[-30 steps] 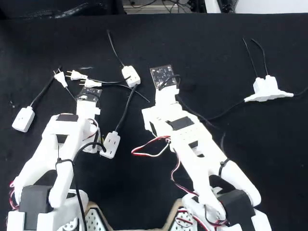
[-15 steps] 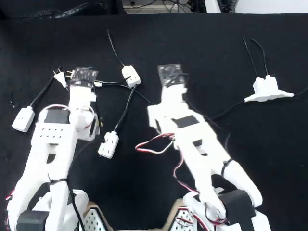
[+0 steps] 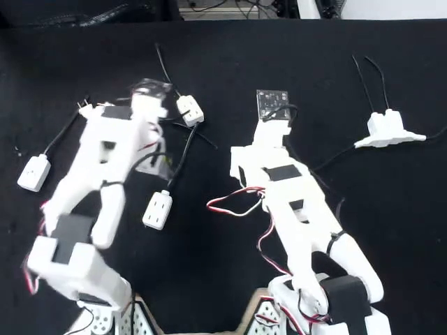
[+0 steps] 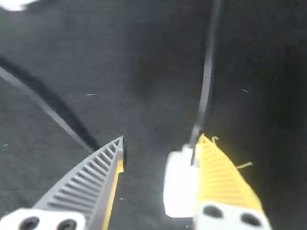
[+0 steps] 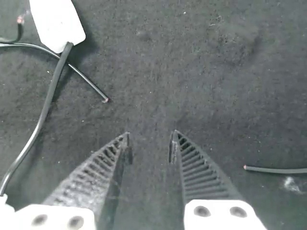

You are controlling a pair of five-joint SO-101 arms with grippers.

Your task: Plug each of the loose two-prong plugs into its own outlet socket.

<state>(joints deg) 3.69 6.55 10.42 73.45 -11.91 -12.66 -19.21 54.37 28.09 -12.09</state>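
Several white outlet sockets lie on the black cloth: one at the left (image 3: 33,172), one near the front (image 3: 157,209), one at the back centre (image 3: 190,110), and a pair at the right (image 3: 386,130). A loose two-prong plug (image 3: 85,107) shows beside the left arm. My left gripper (image 3: 150,94) hangs close to the socket near the front. In the left wrist view it (image 4: 162,141) is open, with a white socket (image 4: 177,184) and its black cable lying just inside the yellow finger. My right gripper (image 5: 151,135) is open over bare cloth, away from a white socket (image 5: 55,21).
Black cables (image 3: 183,153) run between the sockets across the middle of the cloth. Loose cable ends (image 5: 105,99) lie near the right gripper. Two thin cables (image 3: 370,84) lead back from the right-hand pair. Red and white wires (image 3: 234,206) loop off the right arm.
The left arm has stretched out and swung away from the plugs at the left, toward the back-centre socket. The right arm's gripper has shifted to the right and slightly farther back.
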